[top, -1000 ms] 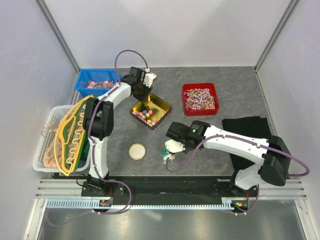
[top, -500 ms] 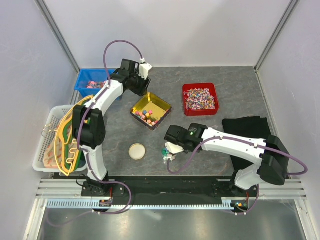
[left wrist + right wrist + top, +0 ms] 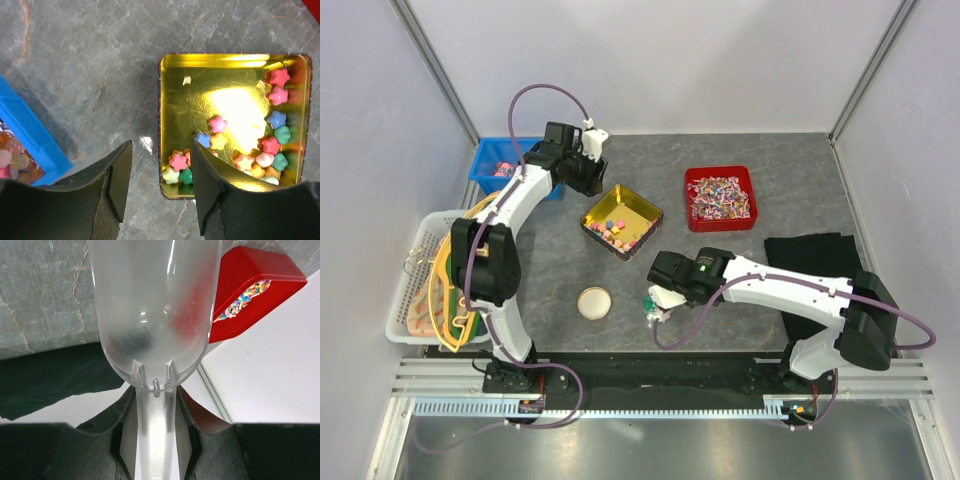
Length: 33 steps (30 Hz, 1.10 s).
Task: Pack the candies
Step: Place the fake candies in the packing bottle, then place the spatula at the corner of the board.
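now the gold tin [image 3: 190,110] holds star candies [image 3: 271,145]; left gripper [image 3: 161,146] released, right gripper [image 3: 155,410] clenched on a clear scoop [image 3: 155,315]

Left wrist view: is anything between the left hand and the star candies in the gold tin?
Nothing visible stands in the way. The left hand hovers open by the corner of the gold tin. The tin has no lid on, and the star candies lie uncovered inside.
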{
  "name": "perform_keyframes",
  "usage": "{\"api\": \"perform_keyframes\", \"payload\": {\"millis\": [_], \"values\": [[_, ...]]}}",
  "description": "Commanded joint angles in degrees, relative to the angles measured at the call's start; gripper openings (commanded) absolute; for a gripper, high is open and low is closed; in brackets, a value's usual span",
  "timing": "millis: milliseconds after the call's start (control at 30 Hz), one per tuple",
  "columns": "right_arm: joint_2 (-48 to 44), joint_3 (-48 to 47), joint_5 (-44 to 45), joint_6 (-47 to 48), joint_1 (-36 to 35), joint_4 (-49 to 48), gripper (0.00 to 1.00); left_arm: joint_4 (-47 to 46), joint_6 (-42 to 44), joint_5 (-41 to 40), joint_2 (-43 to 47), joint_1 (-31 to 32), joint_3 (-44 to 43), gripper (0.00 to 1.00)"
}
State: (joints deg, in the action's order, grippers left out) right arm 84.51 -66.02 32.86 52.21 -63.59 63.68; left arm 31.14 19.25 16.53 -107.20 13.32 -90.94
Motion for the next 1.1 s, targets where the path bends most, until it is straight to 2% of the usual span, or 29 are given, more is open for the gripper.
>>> {"api": "perform_keyframes", "payload": {"millis": [0,267,467,600,800,867,967,1067], "values": [[-0.92,-6.65,-3.23,-0.87,0.92,-1.8,0.0,-0.9,-1.84,2.62,4.36,-0.93,2.51,0.57],[-2.77,-7.63,-10.43,-1.31,8.12,-14.54,0.0,-2.3,-1.84,6.05,10.07,-1.89,8.66,0.57],[2.5,-9.83,-15.46,-6.5,16.04,-21.04,0.0,-3.1,-0.79,9.21,15.08,-3.04,12.36,0.68],[7.32,-13.15,-16.69,-10.36,19.02,-24.83,0.0,-3.27,-0.79,11.32,16.67,-4.79,13.85,0.8],[12.08,-17.39,-17.31,-16.16,22.8,-24.74,0.0,-4.76,-1.05,14.14,18.6,-7.16,18.06,1.0],[11.91,-17.04,-17.74,-17.13,24.47,-24.57,0.0,-5.21,-0.61,14.4,20.0,-7.69,19.39,1.0],[11.47,-17.56,-19.4,-20.38,30.88,-24.66,0.0,-6.26,0.09,15.54,21.76,-8.92,22.2,1.0],[11.64,-19.05,-22.65,-22.23,42.19,-24.83,0.0,-6.88,0.62,17.12,24.57,-9.54,24.66,1.0]]}}
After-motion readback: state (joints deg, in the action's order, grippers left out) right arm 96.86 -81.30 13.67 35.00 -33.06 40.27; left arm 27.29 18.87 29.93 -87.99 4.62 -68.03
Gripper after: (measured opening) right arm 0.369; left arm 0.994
